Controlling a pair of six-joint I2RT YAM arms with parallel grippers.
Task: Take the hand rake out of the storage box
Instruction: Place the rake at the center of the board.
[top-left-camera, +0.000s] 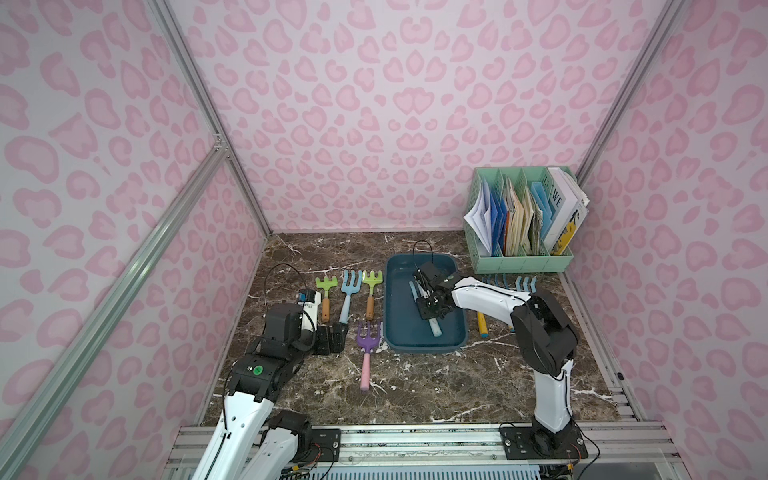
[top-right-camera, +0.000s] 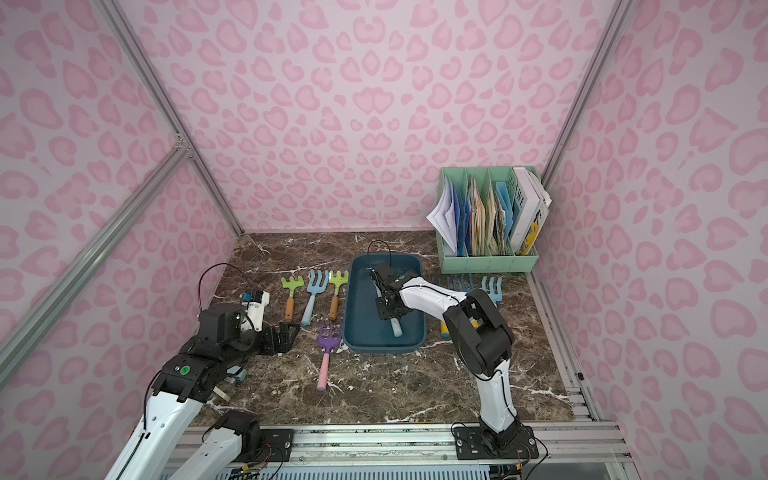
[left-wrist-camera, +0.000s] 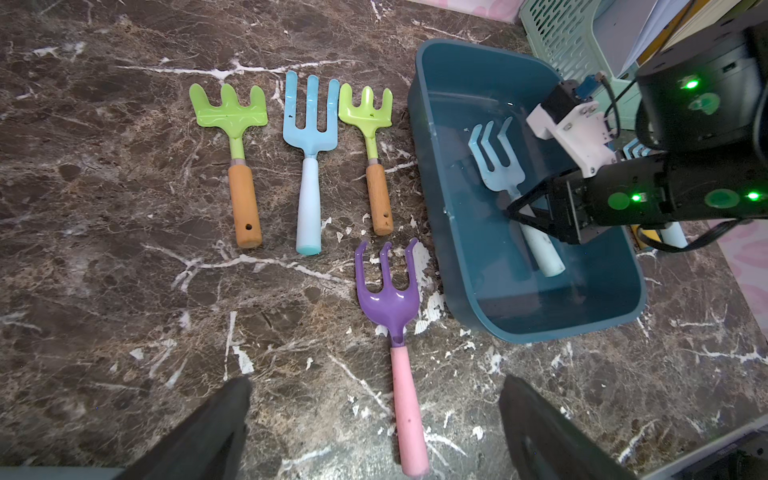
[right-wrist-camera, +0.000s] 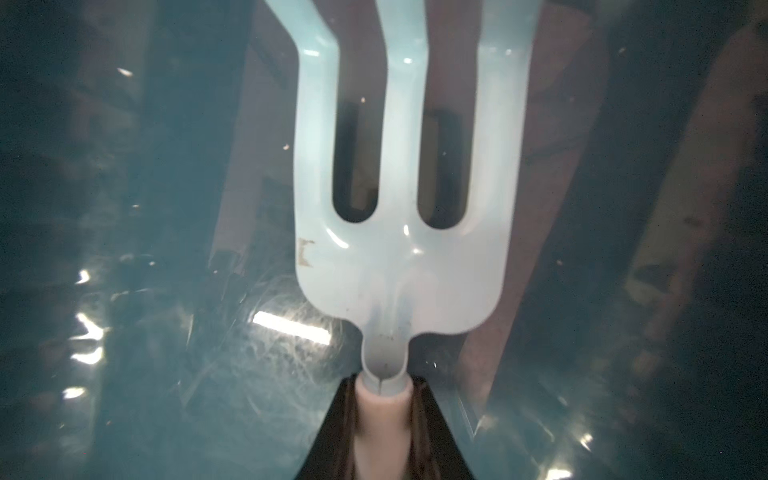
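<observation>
Now the right claw (left-wrist-camera: 519, 214) clamps the hand rake (left-wrist-camera: 496, 166) in the storage box (left-wrist-camera: 432, 187); left claw (left-wrist-camera: 376, 388) gapes.

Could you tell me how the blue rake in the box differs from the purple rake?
The blue rake lies inside the box; the purple rake lies on the table beside it. The right gripper is shut on the blue rake's handle; nothing touches the purple rake. Blue's handle is whitish, purple's pink. Both have three tines.

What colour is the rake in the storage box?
The hand rake: pale blue head, whitish handle; clearest in the left wrist view.
</observation>
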